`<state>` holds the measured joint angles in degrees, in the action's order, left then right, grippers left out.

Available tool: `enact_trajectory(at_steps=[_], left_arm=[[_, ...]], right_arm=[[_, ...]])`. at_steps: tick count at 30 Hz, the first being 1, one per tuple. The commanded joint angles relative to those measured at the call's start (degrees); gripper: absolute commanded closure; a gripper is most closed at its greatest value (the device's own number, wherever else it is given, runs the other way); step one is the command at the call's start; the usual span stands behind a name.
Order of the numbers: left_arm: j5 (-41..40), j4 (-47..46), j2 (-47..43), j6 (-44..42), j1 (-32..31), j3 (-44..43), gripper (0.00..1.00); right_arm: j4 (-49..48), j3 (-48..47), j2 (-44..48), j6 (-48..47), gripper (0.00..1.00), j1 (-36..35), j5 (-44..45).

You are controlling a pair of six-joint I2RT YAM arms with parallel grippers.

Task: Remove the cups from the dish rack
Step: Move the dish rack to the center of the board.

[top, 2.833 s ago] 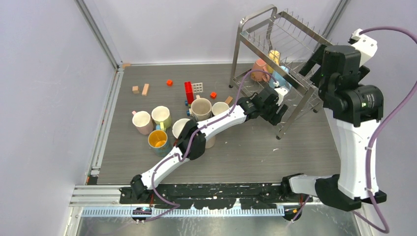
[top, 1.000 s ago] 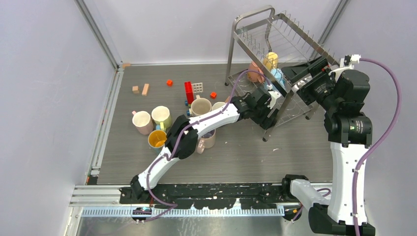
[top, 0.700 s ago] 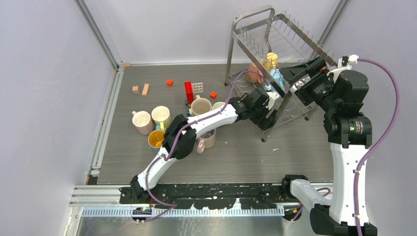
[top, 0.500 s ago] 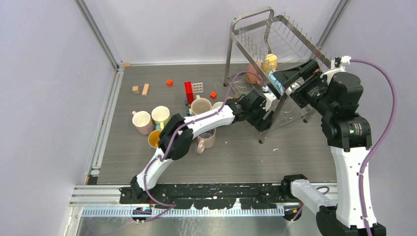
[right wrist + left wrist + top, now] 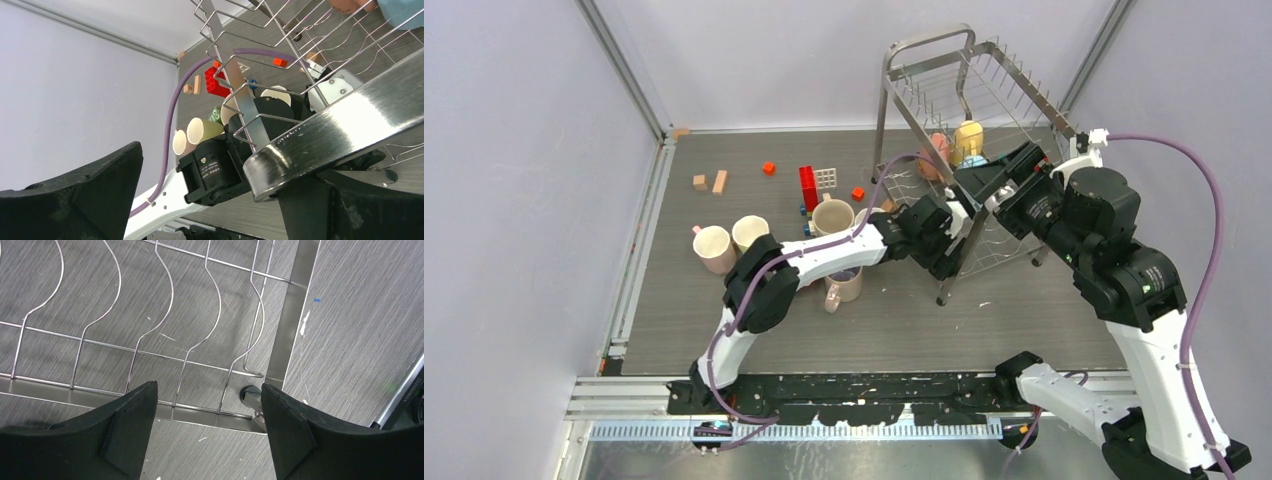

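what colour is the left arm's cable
Purple. The cable shows best in the right wrist view, curving along the white arm.

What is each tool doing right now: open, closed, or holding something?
Left tool: open, holding nothing, just above the dish rack.
Right tool: open wide; a bar of the dish rack lies between its fingers, unclamped.

dish rack dragged left; right arm swung leftward

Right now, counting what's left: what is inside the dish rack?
A yellow cup, a pink cup and part of a light blue cup. The right arm hides one end of the dish rack.
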<state>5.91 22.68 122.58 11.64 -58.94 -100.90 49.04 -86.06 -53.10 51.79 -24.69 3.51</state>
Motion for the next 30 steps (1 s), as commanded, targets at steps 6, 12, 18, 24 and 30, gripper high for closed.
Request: enact_trajectory(at_steps=[6,12,18,24,30], left_arm=[[9.3,14.2,-0.3,5.3,-9.4,6.6,0.21],[6.5,13.1,-1.8,6.6,-9.3,6.5,0.19],[4.2,10.3,-4.1,9.2,-7.3,3.8,0.18],[3.8,9.6,-3.6,9.8,-5.3,0.1,0.18],[4.6,5.2,-4.5,11.7,-3.7,0.1,0.17]], right_arm=[[1.6,-2.7,-1.4,-2.1,0.00,-5.4,-3.7],[12.5,-9.7,-2.6,-6.4,0.00,-5.3,-0.2],[21.7,-13.9,-3.6,-11.7,0.00,-5.3,5.2],[26.2,-14.8,-3.8,-13.9,0.00,-5.3,13.6],[22.7,-9.5,0.3,-14.4,0.00,-5.3,17.8]])
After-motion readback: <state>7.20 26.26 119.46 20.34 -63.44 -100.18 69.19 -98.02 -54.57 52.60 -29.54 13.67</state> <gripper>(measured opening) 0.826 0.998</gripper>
